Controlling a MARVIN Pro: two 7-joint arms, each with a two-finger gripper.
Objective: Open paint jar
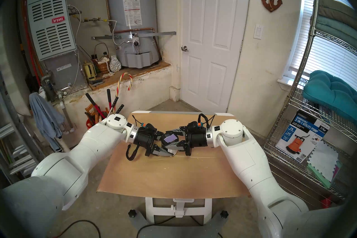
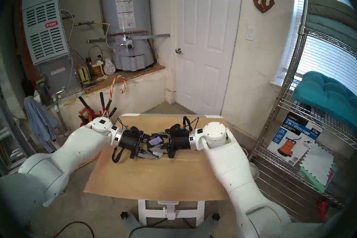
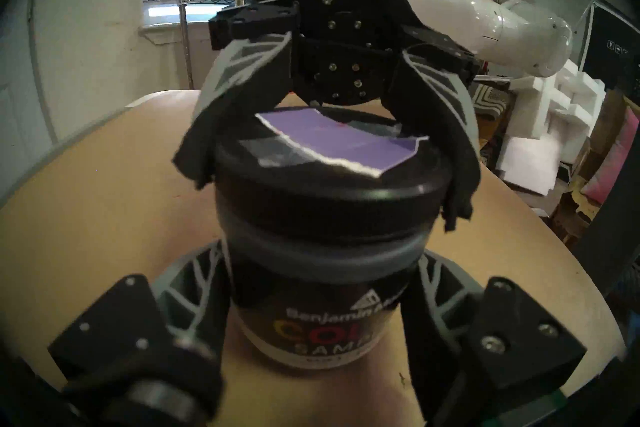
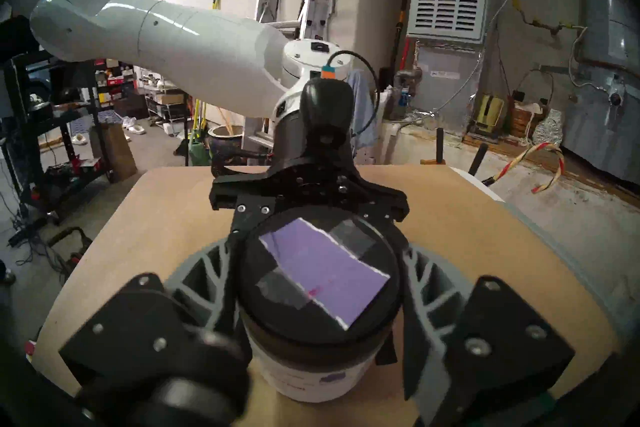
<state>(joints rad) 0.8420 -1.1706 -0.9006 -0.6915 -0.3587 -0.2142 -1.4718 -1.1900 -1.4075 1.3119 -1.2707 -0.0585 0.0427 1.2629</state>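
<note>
The paint jar (image 1: 172,151) is at the middle of the brown table top (image 1: 164,177), held between both grippers. Its black lid (image 1: 169,138) carries a lavender swatch and sits on the jar. My left gripper (image 1: 165,145) comes in from the left and is shut on the jar's body; the left wrist view shows its fingers (image 3: 194,294) beside the dark-and-white label (image 3: 322,322). My right gripper (image 1: 172,138) comes in from the right and is shut on the lid; the right wrist view shows its fingers (image 4: 207,277) either side of the lid (image 4: 322,277).
A wire shelf (image 1: 289,108) with a pump box (image 1: 301,135) stands close to the table's right side. A bucket of long-handled tools (image 1: 96,114) stands at the table's back left corner. A white door (image 1: 210,38) is behind.
</note>
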